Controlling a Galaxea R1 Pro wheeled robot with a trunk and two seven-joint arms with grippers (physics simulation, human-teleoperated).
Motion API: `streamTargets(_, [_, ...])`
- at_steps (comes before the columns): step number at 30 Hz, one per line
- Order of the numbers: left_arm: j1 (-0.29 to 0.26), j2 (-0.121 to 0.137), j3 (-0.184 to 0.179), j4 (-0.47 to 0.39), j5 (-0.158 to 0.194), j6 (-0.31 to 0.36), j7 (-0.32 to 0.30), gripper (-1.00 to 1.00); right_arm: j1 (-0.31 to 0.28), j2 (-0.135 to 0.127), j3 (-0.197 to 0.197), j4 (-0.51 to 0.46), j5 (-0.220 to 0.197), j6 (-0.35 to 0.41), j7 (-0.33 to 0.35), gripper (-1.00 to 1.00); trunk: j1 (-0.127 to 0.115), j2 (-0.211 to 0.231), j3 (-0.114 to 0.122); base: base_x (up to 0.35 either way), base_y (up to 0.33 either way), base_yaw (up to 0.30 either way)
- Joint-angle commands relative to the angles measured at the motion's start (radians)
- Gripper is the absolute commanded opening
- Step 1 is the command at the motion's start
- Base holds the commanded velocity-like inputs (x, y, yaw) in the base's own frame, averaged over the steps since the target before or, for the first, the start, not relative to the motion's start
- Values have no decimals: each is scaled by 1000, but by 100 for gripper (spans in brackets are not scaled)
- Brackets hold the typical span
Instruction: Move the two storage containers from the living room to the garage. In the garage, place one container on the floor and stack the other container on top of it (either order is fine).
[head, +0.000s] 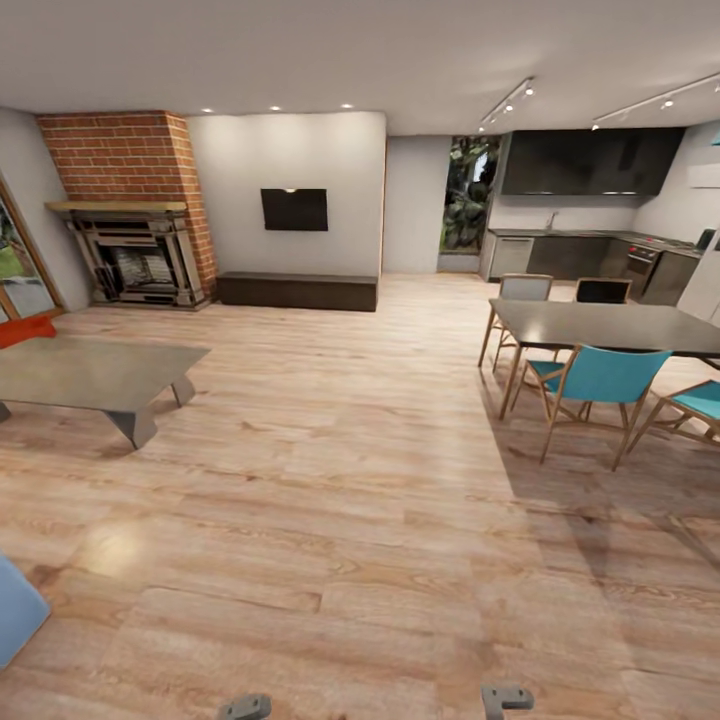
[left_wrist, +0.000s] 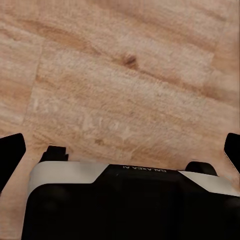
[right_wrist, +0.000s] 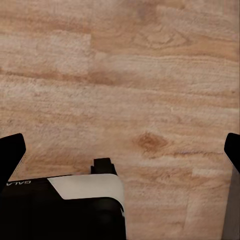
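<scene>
**Living room: containers not yet in hand**

Wood-plank flooring (left_wrist: 125, 75) lies under both empty grippers: left gripper (left_wrist: 120, 150) and right gripper (right_wrist: 120, 150) jaws stand apart. One red-orange storage container (head: 25, 329) shows beside the low desk (head: 90, 375), well apart. Judged light, thin-walled, slippery; grip opposite rims.

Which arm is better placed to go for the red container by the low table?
Left, tentatively. The red container sits at the far left edge of the head view, beyond the low table, on the left arm's side. Both grippers are open over bare wood floor, and neither is within reach yet.
</scene>
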Motion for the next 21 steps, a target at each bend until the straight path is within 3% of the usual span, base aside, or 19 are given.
streamTargets(1, [0, -1, 8, -2, -1, 7, -6, 100, 0, 0, 9, -2, -7, 7, -6, 100, 1, -2, -2, 333, 0, 0])
streamTargets(21, [0, -1, 8, -2, 0, 7, -6, 100, 0, 0, 9, -2, -7, 8, -6, 100, 1, -2, -2, 333, 0, 0])
